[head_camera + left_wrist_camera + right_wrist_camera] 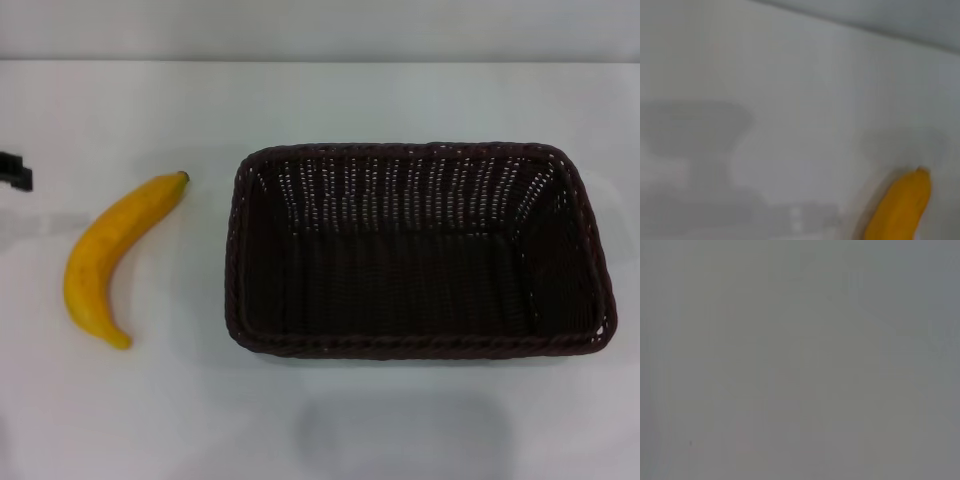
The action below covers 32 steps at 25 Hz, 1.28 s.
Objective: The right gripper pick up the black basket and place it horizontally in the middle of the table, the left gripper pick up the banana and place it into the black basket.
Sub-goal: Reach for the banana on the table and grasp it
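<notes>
The black basket [418,250] lies lengthwise across the white table [320,110], a little right of the middle, empty and open side up. The banana [112,257] lies flat on the table to the basket's left, apart from it, its stem end pointing toward the back right. One end of the banana also shows in the left wrist view [902,207]. Only a black tip of my left gripper [14,171] shows at the far left edge, behind and left of the banana, not touching it. My right gripper is out of view.
The table's far edge [320,62] runs along the back, with a grey wall behind it. A soft shadow [400,435] falls on the table in front of the basket. The right wrist view shows only a plain grey surface.
</notes>
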Each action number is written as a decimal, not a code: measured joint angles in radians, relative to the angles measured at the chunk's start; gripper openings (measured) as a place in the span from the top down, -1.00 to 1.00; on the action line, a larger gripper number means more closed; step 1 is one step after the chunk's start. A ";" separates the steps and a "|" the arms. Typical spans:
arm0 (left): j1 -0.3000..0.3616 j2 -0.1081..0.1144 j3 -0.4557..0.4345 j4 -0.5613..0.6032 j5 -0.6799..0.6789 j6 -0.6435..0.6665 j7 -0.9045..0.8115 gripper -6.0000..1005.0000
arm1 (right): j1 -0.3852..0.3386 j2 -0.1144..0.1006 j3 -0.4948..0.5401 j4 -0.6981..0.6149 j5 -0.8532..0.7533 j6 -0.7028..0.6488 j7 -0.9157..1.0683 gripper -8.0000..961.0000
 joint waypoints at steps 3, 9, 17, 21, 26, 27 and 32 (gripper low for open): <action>-0.014 0.003 0.001 -0.046 0.025 -0.016 0.041 -0.77 | 0.009 0.001 -0.001 0.007 0.007 0.001 -0.025 -0.38; -0.086 -0.020 0.004 -0.208 0.097 0.024 0.097 -0.76 | -0.014 -0.001 0.017 0.018 0.025 0.002 -0.039 -0.38; -0.105 -0.051 0.006 -0.329 0.114 0.128 0.138 -0.75 | -0.027 0.001 0.008 0.032 0.020 0.007 -0.051 -0.37; -0.107 -0.060 0.006 -0.345 0.115 0.164 0.151 -0.75 | -0.029 0.001 0.003 0.048 0.014 0.008 -0.052 -0.37; -0.125 -0.067 0.007 -0.399 0.137 0.209 0.164 -0.74 | -0.032 0.002 0.001 0.057 0.013 0.008 -0.052 -0.37; -0.128 -0.068 0.008 -0.404 0.140 0.213 0.166 -0.74 | -0.033 0.002 0.000 0.058 0.013 0.008 -0.052 -0.37; -0.162 -0.074 0.009 -0.456 0.177 0.248 0.174 -0.73 | -0.037 0.002 -0.001 0.071 0.011 0.006 -0.052 -0.37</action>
